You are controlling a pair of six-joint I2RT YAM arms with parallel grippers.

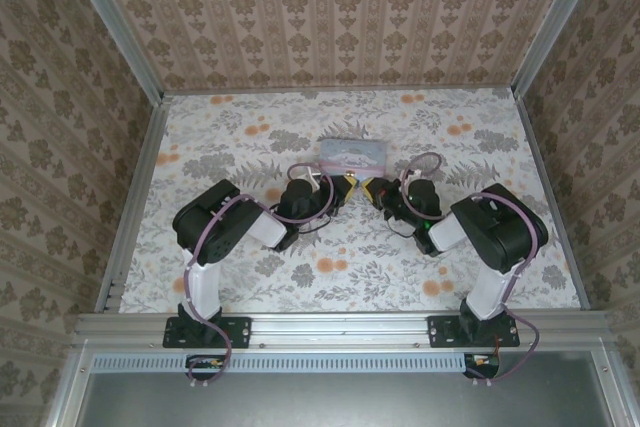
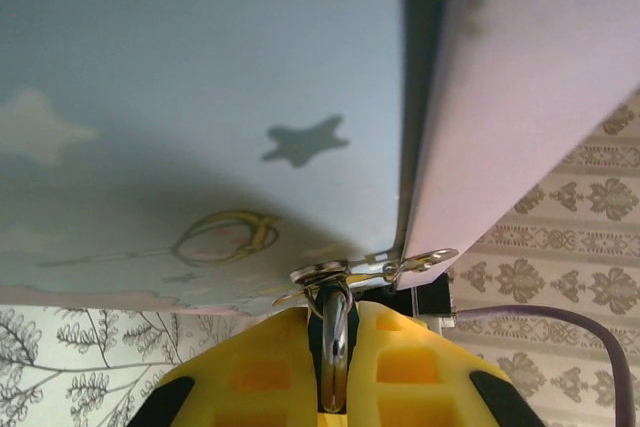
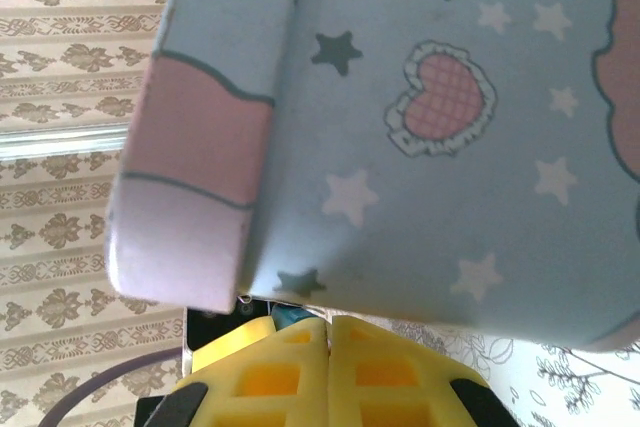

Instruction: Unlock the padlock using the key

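Observation:
A pastel blue and pink tin box (image 1: 352, 155) lies at mid-table, and both grippers meet at its near edge. My left gripper (image 1: 345, 187) (image 2: 335, 319) is shut on a shiny rounded metal piece (image 2: 336, 342), which I take for the padlock, hanging from the box's clasp (image 2: 325, 273). A flat silver piece, apparently part of the clasp, sticks out to the right under the box corner. My right gripper (image 1: 370, 187) (image 3: 330, 325) has its yellow fingers pressed together. A teal bit (image 3: 290, 315) peeks out by its tips; I cannot tell whether it is gripped.
The box (image 2: 200, 97) (image 3: 420, 177) looms just above both wrist cameras. The left gripper's yellow finger (image 3: 222, 345) sits close beside the right one. Patterned walls stand on three sides of the floral table (image 1: 330, 267), with room in front of the arms.

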